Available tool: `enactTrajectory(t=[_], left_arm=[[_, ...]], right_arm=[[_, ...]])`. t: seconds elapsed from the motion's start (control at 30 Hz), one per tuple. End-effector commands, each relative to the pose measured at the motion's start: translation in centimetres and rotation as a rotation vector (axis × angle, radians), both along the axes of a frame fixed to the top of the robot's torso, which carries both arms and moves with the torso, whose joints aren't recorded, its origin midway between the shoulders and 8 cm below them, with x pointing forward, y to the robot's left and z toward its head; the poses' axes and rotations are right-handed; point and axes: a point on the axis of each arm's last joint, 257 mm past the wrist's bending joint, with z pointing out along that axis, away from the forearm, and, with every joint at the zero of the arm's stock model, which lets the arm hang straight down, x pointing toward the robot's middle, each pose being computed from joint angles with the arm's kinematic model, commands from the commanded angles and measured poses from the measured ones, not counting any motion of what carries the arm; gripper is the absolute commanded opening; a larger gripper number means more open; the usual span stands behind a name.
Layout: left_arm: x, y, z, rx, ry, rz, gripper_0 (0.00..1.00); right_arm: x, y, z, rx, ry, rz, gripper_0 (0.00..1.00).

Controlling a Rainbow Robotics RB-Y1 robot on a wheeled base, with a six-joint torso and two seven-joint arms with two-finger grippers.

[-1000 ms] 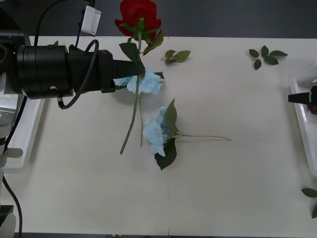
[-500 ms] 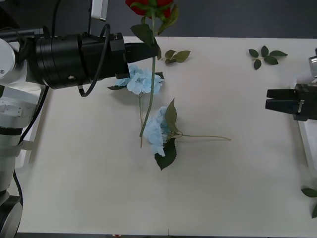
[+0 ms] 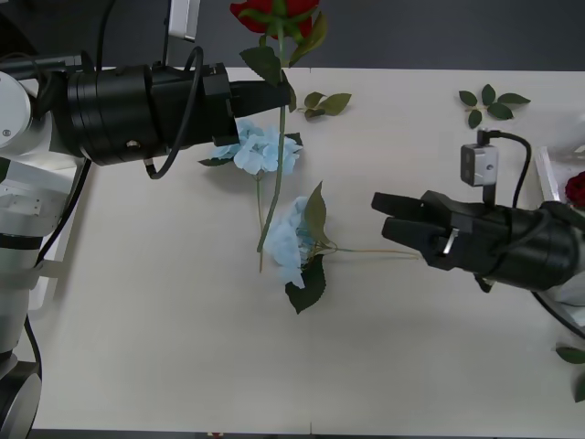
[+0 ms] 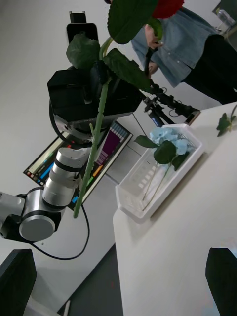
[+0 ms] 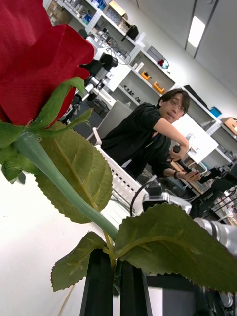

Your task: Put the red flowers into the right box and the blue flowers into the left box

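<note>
My left gripper [image 3: 277, 92] is shut on the stem of a red flower [image 3: 274, 13], held upright above the table's far side. Its stem hangs down past two blue flowers [image 3: 266, 149] [image 3: 289, 240] lying on the table. In the left wrist view the black fingers [image 5: 98, 284] pinch the stem under the red head [image 5: 34, 64]. My right gripper [image 3: 382, 212] is open over the table, right of the nearer blue flower, above its stem tip. The right box [image 3: 549, 179] holds a red flower [image 3: 576, 187]. The left box [image 4: 148, 197] holds blue flowers [image 4: 170, 136].
Loose green leaf sprigs lie at the far middle [image 3: 327, 102], far right [image 3: 492, 101] and near right edge [image 3: 574, 357]. A person stands beyond the table behind the left box. The near half of the table has free room.
The right arm has swung from the right box leftward over the table, fingers open. The left arm lifted the red flower and shifted right, then held still.
</note>
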Motion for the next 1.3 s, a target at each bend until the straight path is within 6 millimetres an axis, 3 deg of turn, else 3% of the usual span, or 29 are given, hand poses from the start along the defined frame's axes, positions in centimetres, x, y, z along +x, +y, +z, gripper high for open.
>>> enactTrajectory(t=[0.03, 0.23, 0.33, 0.67, 0.7, 0.77, 0.83, 0.87, 0.9, 0.97, 1.3], left_arm=[[-0.4, -0.7, 1.6, 0.009, -0.109, -0.014, 0.00], [-0.4, -0.7, 1.6, 0.009, -0.109, -0.014, 0.00], [-0.4, -0.7, 1.6, 0.009, -0.109, -0.014, 0.00], [-0.4, -0.7, 1.6, 0.009, -0.109, -0.014, 0.00], [-0.4, -0.7, 1.6, 0.009, -0.109, -0.014, 0.00], [-0.4, -0.7, 1.6, 0.009, -0.109, -0.014, 0.00], [-0.4, -0.7, 1.6, 0.009, -0.109, -0.014, 0.00], [-0.4, -0.7, 1.6, 0.009, -0.109, -0.014, 0.00], [-0.4, -0.7, 1.6, 0.009, -0.109, -0.014, 0.00], [-0.4, -0.7, 1.6, 0.009, -0.109, -0.014, 0.00], [-0.4, -0.7, 1.6, 0.009, -0.109, -0.014, 0.00]], right_arm=[[-0.7, 3.7, 2.1, 0.054, -0.063, 0.039, 1.00], [-1.3, 10.0, 2.9, 0.131, -0.015, 0.079, 1.00], [-1.2, 12.2, 3.3, 0.146, 0.001, 0.081, 1.00], [-0.3, 16.8, 5.1, 0.181, 0.025, 0.052, 1.00], [-0.1, 17.0, 5.2, 0.182, 0.025, 0.049, 0.96], [-0.1, 17.2, 5.3, 0.183, 0.025, 0.047, 0.74], [0.0, 17.2, 5.3, 0.182, 0.026, 0.043, 0.41], [0.1, 17.2, 5.3, 0.181, 0.026, 0.041, 0.33], [0.0, 17.2, 5.3, 0.182, 0.027, 0.043, 0.16], [0.0, 17.2, 5.2, 0.178, 0.027, 0.043, 0.02], [0.1, 16.8, 4.4, 0.153, 0.028, 0.041, 0.00]])
